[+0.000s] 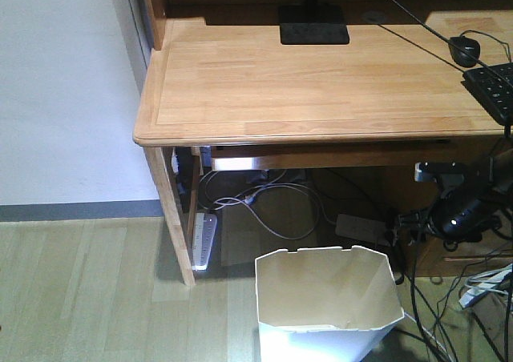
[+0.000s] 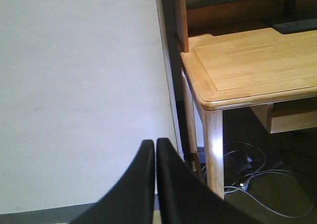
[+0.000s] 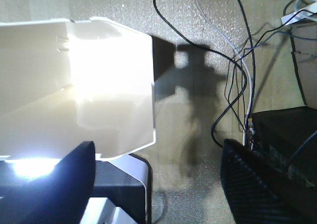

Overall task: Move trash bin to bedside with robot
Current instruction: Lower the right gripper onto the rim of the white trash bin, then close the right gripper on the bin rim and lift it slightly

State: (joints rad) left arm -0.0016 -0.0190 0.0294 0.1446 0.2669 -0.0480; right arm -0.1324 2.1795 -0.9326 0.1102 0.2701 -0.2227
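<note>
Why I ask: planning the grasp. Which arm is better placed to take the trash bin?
Right. The right gripper is open beside the trash bin; the left gripper is shut, facing the wall and desk.

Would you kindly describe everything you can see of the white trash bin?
The trash bin is white plastic, with an angular, many-sided rim bearing small notches and a cream inside that looks empty. It stands upright on the wood-look floor just in front of the desk. Its base is cut off by the frame. In the right wrist view the right gripper is open beside its rim; contact cannot be told.
</note>
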